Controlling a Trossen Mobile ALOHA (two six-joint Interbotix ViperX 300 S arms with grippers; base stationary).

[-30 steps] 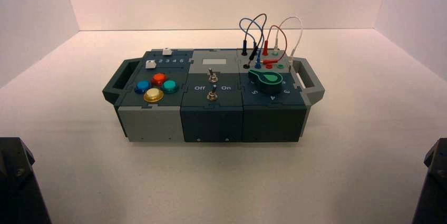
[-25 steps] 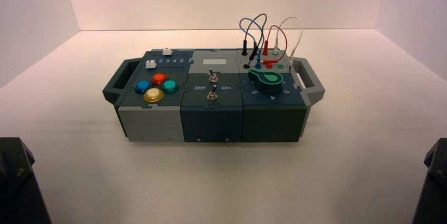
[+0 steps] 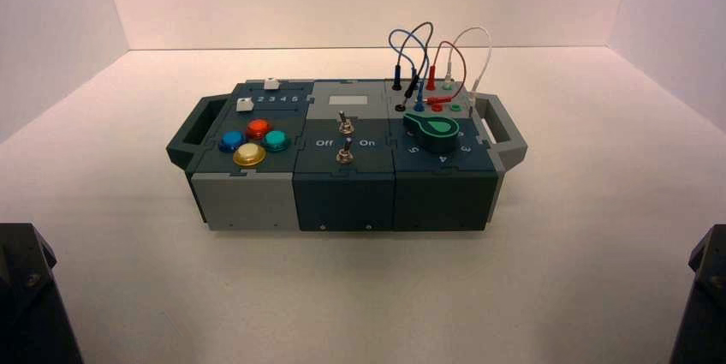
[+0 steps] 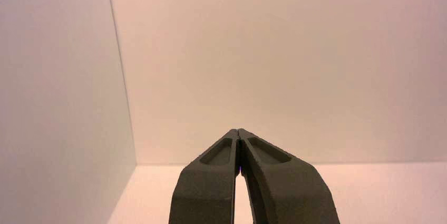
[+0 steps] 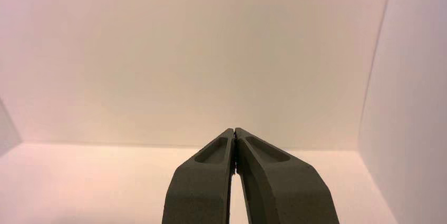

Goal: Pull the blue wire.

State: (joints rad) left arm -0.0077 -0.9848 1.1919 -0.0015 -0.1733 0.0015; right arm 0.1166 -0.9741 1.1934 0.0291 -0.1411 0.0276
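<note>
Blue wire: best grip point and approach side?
I'd take the blue wire by its near plug, coming from above with the right gripper, jaws opened first. That plug stands up from its socket, while the wire's arch is thin and passes close to the black wire. The green knob sits just in front, so I'd avoid a low approach.

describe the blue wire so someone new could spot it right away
Find the wide dark-and-grey box, then its far right corner, beyond the green pointer knob. There the thin blue looped wire arches up, tangled among other leads; only its cord is blue, unlike the black, red and white ones.
</note>
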